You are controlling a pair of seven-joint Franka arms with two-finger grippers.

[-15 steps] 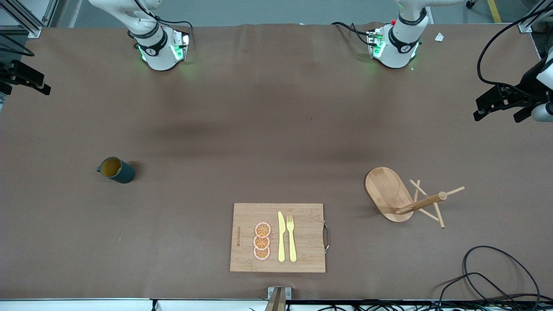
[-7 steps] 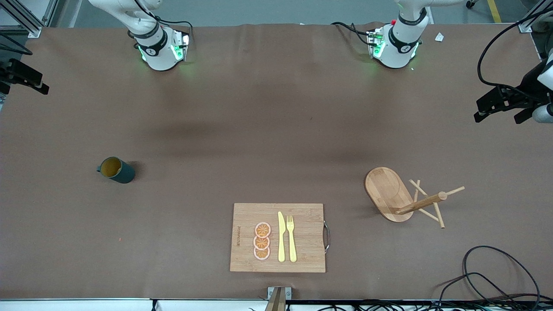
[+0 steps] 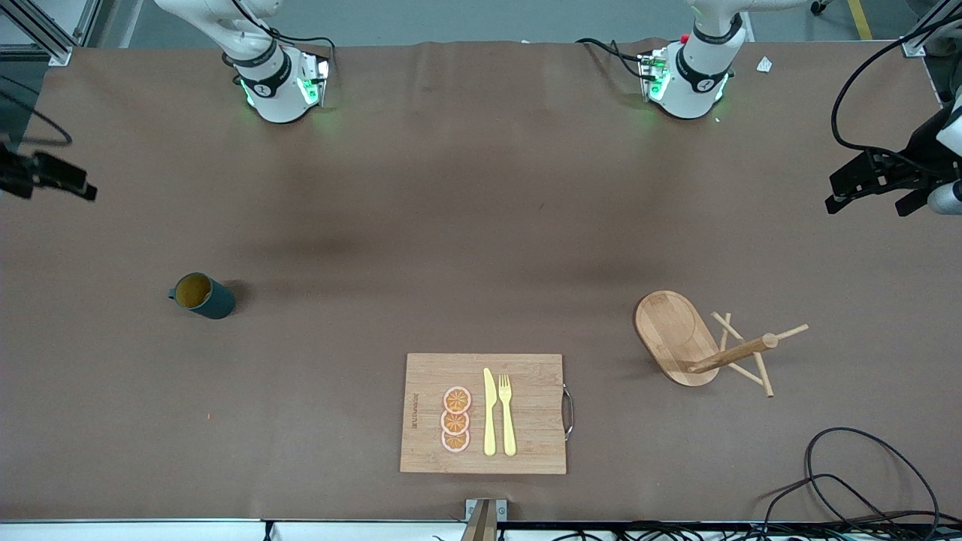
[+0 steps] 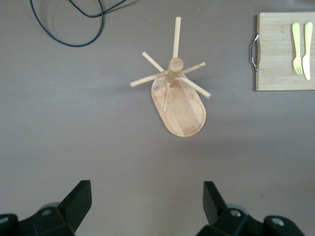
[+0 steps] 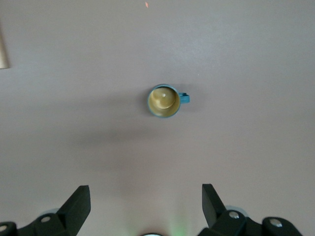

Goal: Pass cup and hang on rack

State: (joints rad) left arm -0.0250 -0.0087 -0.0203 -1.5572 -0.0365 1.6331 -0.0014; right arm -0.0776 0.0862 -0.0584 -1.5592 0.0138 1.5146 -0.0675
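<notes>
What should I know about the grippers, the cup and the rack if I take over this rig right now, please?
Right gripper: open, empty, in the air near its end of the table.
Left gripper: open, empty, up at its own end.
Cup: upright on the table toward the right arm's end, untouched.
Rack: standing toward the left arm's end, pegs bare.
Done: nothing yet.
Left: pick up the cup, pass it across, hang it on a peg.

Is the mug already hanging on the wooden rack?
No, the cup stands upright on the table toward the right arm's end, well apart from the rack, whose pegs are bare.
</notes>
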